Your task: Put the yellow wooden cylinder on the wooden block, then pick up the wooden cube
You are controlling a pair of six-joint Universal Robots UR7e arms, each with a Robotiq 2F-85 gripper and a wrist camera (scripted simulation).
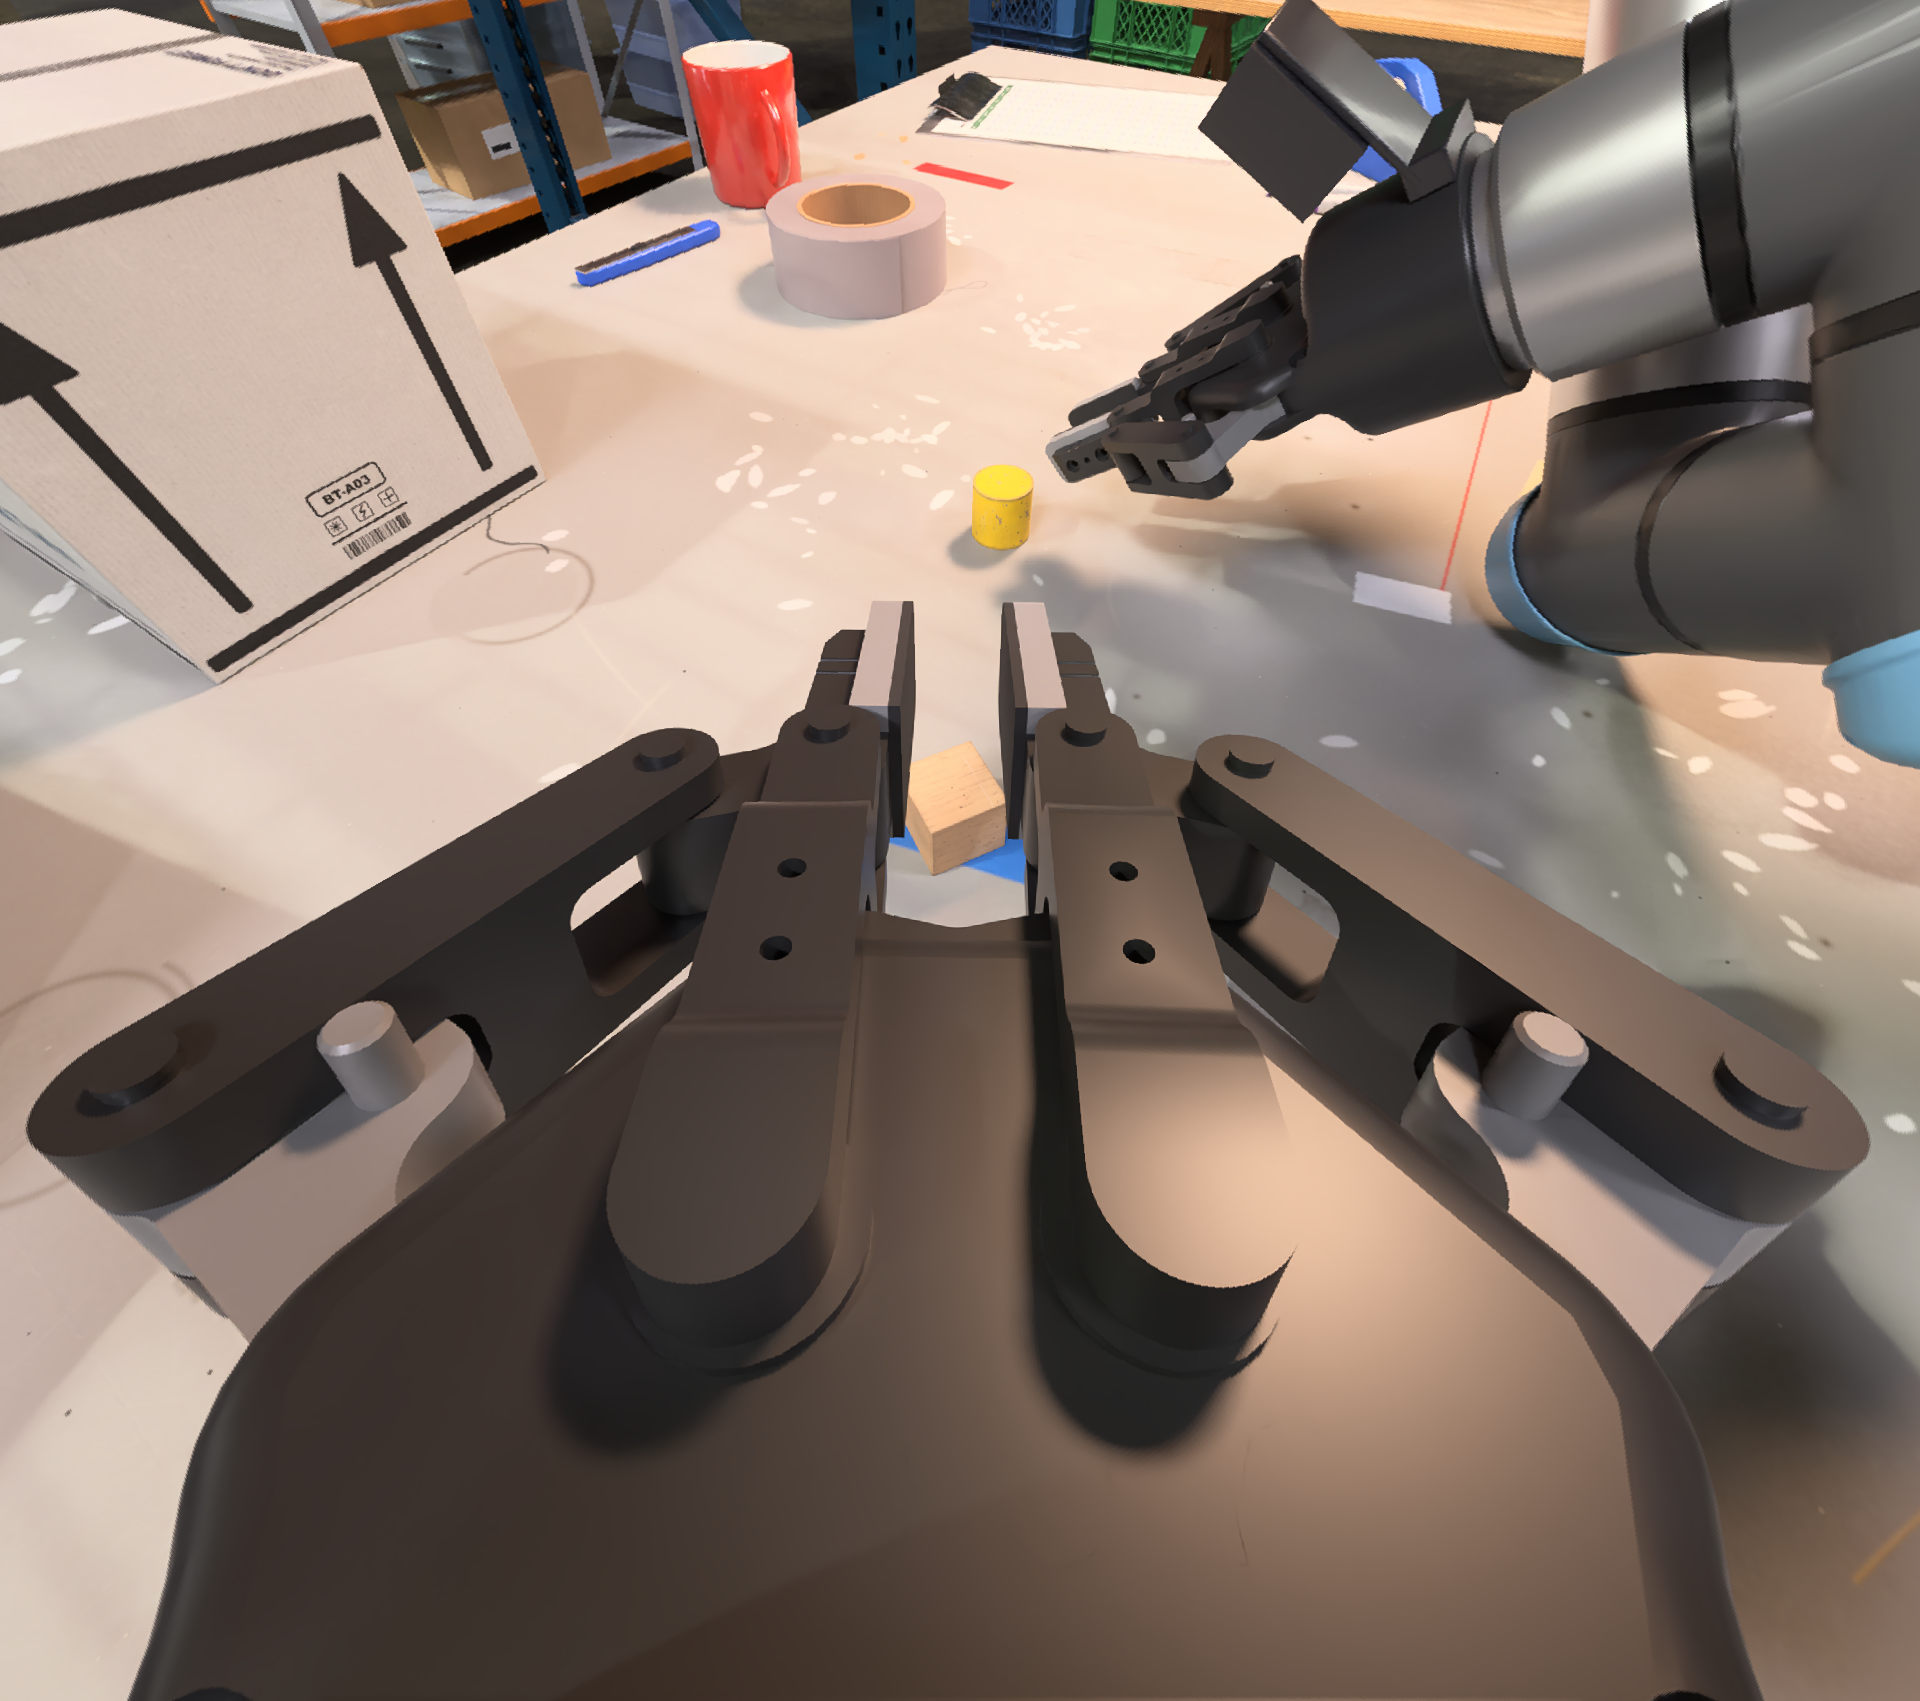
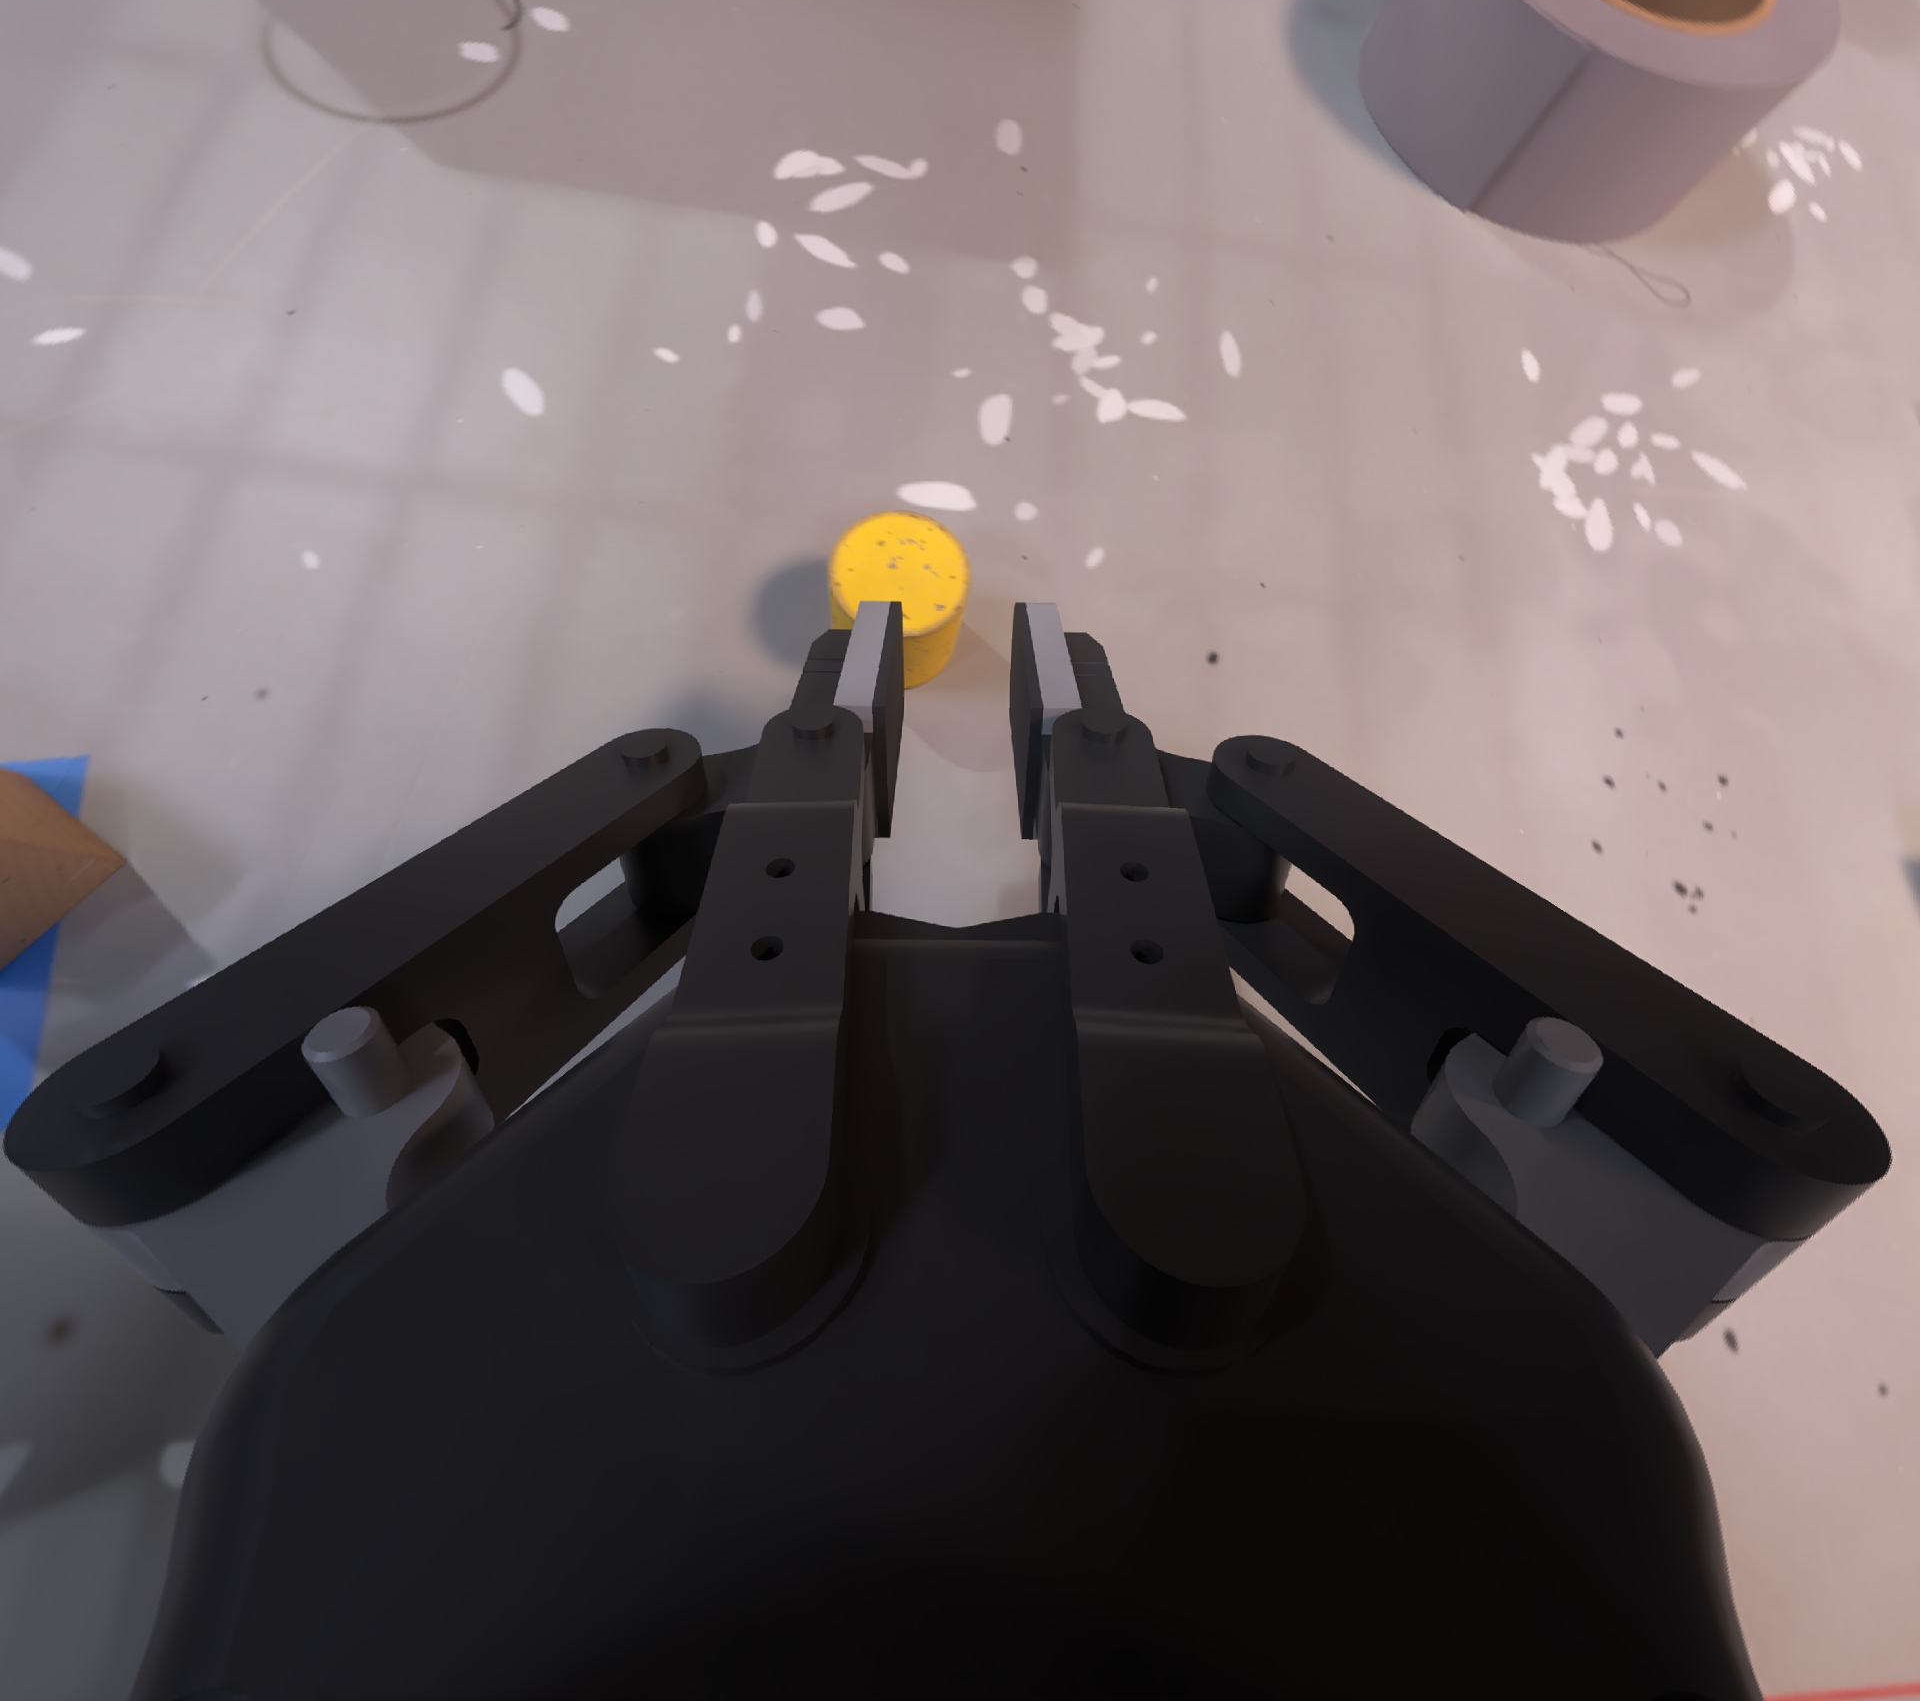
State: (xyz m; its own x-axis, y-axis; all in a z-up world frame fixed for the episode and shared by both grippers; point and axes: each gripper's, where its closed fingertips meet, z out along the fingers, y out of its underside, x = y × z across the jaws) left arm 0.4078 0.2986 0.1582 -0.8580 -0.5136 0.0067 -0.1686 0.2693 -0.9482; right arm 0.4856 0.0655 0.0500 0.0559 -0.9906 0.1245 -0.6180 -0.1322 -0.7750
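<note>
The yellow cylinder stands upright on the pale table. In the right wrist view it sits just beyond my right gripper, left of the gap and partly behind the left finger. That gripper's jaws stand a narrow gap apart with nothing between them. It also shows in the left wrist view, close to the right of the cylinder. My left gripper has a narrow empty gap and hovers over the wooden cube, which is seen between the finger bases. The cube rests on blue tape that is mostly hidden.
A large cardboard box stands to the left. A grey tape roll, a red mug and a blue marker lie farther back. The right arm fills the right side. White flecks are scattered over the table.
</note>
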